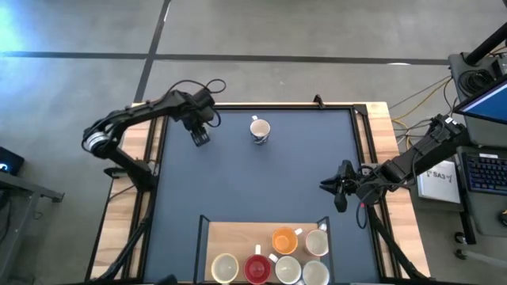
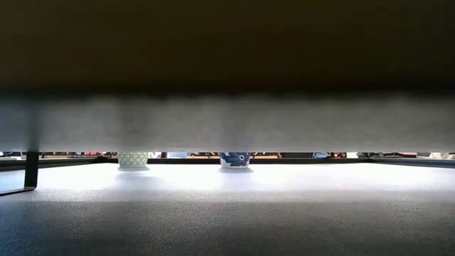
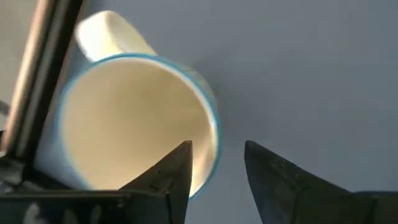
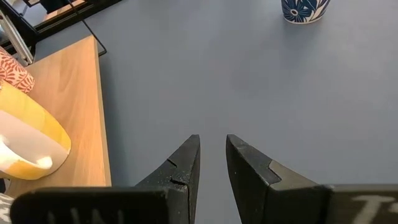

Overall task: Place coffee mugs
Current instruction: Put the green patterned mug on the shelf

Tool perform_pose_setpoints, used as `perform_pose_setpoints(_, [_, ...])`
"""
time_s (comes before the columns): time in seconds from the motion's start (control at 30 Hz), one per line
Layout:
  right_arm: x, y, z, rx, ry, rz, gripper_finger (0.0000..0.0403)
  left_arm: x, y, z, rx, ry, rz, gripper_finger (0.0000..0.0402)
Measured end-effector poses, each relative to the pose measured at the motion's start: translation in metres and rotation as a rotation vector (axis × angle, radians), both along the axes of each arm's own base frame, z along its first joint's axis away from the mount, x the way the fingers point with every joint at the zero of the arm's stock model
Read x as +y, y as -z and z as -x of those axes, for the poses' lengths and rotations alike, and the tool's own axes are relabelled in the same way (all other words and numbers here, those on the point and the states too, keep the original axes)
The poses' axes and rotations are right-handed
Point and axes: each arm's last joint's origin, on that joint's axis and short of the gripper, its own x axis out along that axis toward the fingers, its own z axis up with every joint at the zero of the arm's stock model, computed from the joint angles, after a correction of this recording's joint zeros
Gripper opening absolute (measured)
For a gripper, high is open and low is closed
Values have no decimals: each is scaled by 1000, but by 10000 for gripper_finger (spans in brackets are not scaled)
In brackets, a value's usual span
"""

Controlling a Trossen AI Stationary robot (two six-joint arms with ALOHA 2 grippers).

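From above, the left tool (image 1: 200,136) hangs over the dark table (image 1: 238,190), with a patterned mug (image 1: 260,130) just beside it; six mugs (image 1: 279,257) wait on a wooden board near the right tool (image 1: 339,192), likely staged for placing.

Left wrist: fingers (image 3: 168,174) slightly parted, empty, above a cream mug (image 3: 124,118).

Right wrist: fingers (image 4: 183,168) narrowly apart, holding nothing.

**Grey floor and a cluttered desk around the work table**

A grey concrete floor (image 1: 261,32) with dark seam lines is seen beyond the table (image 1: 253,174). On the right, a keyboard (image 1: 485,172), a blue screen (image 1: 489,99) and loose cables (image 1: 412,103) are placed. A dark stand (image 1: 24,190) is seen at the left.
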Motion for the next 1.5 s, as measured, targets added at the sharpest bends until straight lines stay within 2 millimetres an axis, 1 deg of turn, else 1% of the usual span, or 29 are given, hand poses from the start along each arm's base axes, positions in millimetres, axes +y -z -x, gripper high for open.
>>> perform_pose_setpoints(0.17, [0, 0, 0, 0, 0, 0, 68, 6, 11, -2, 30, 26, 34, 112])
perform_pose_setpoints(0.27, [0, 0, 0, 0, 0, 0, 68, 8, 13, -1, 38, 19, 41, 96])
perform_pose_setpoints(0.37, [0, 0, 0, 0, 0, 0, 68, 9, 13, 0, 39, 14, 42, 64])
perform_pose_setpoints(0.47, [0, 0, 0, 0, 0, 0, 68, 10, 13, 0, 35, 12, 42, 18])
perform_pose_setpoints(0.5, [0, 0, 0, 0, 0, 0, 68, 10, 13, 1, 39, 3, 39, 11])
perform_pose_setpoints(0.73, [0, 0, 0, 0, 0, 0, 68, 8, 10, 4, 39, -14, 54, 6])
perform_pose_setpoints(0.93, [0, 0, 0, 0, 0, 0, 68, -1, -11, 9, -51, -49, 48, 6])
perform_pose_setpoints(1.07, [0, 0, 0, 0, 0, 0, 68, -16, -26, 10, -114, -68, 47, 6])
perform_pose_setpoints(1.13, [0, 0, 0, 0, 0, 0, 68, -28, -31, 10, -117, -65, 53, 6])
perform_pose_setpoints(1.3, [0, 0, 0, 0, 0, 0, 68, -71, -45, -3, -186, 14, 78, 5])
perform_pose_setpoints(1.5, [0, 0, 0, 0, 0, 0, 68, -124, -55, -19, -225, 98, 97, 7])
